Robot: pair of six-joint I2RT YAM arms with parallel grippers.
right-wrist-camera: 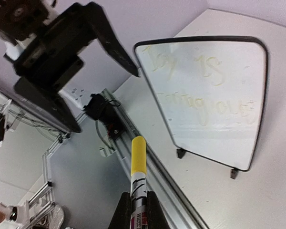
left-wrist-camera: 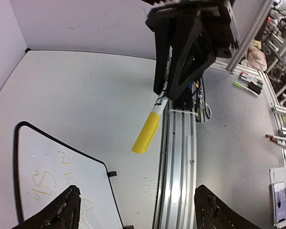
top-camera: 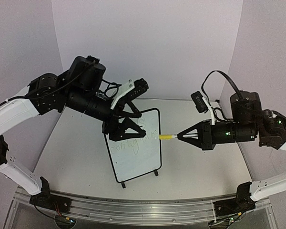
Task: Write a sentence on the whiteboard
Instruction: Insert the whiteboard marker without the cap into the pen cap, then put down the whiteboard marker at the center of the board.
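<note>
The whiteboard (top-camera: 142,160) stands upright on its two black feet in the middle of the table. The sentence (right-wrist-camera: 207,106) on it reads "Joy is contagious" in faint yellowish handwriting on two lines. My left gripper (top-camera: 143,125) hangs open over the board's upper left part, holding nothing; in the left wrist view the board (left-wrist-camera: 40,157) lies below its left finger (left-wrist-camera: 62,212). My right gripper (top-camera: 182,137) is shut on a white marker with its yellow cap (top-camera: 166,137) on. The cap points at the board's right edge and stops a little short of it.
The white table (top-camera: 200,162) is closed in by white walls behind and on both sides. An aluminium rail (top-camera: 143,207) with the arm bases runs along the near edge. Beyond the rail, loose pens (left-wrist-camera: 248,83) lie on a grey surface.
</note>
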